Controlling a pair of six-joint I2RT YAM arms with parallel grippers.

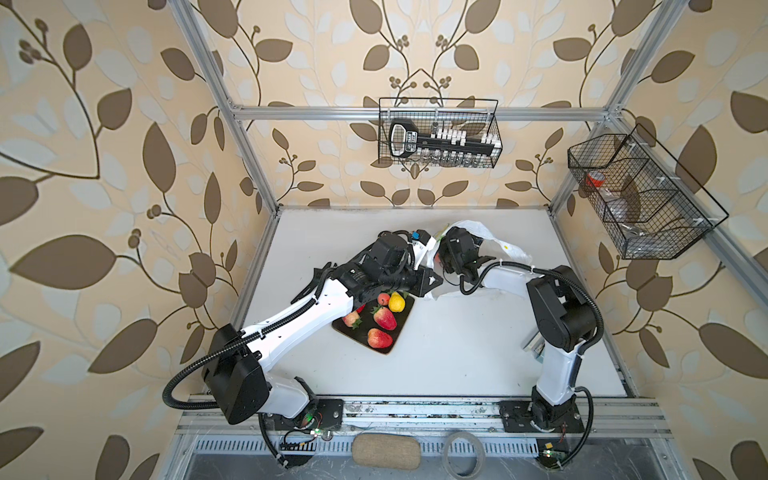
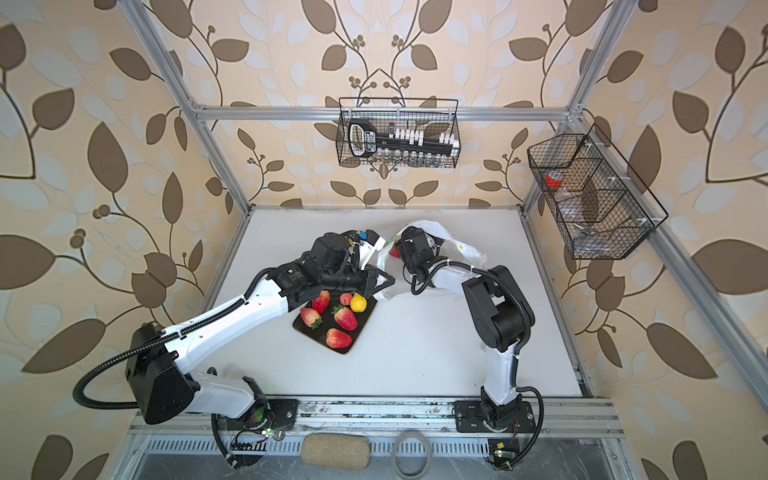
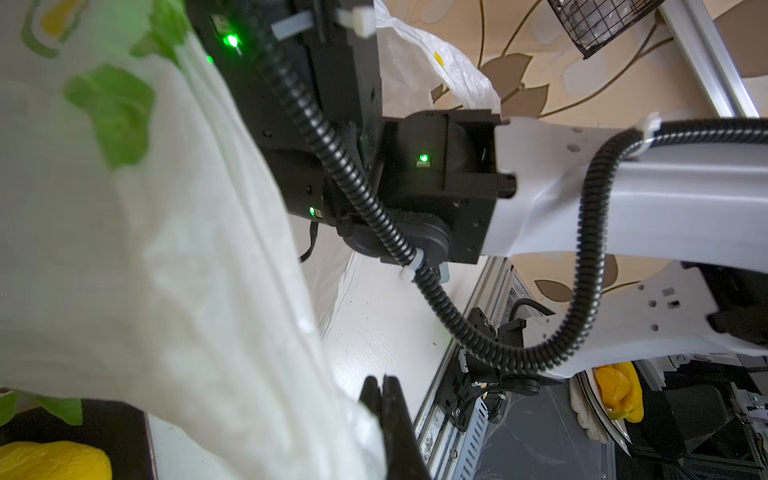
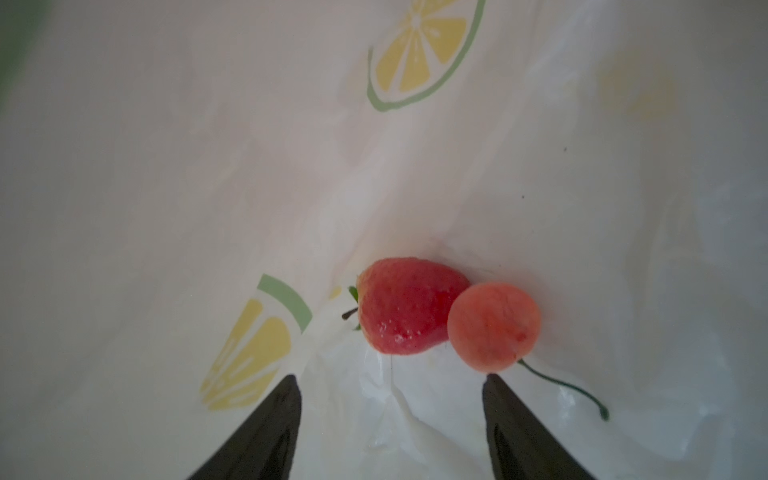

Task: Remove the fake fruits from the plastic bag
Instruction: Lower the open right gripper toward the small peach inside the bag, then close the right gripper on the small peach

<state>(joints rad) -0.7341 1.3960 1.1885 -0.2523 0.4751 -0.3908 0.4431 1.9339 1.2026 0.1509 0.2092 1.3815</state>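
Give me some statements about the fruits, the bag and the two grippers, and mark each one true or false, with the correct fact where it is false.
1. The right gripper stands open inside the thin white plastic bag printed with lemon slices. True.
2. The left gripper is open and touches nothing. False: it is shut on the bag's edge.
3. The bag is empty. False: a glossy red toy strawberry and a small pink round toy fruit lie in it, touching each other.
4. The yellow toy pear lies on the dark flat tray. True.
5. The right gripper holds the strawberry. False: the strawberry lies beyond its fingertips, not between them.
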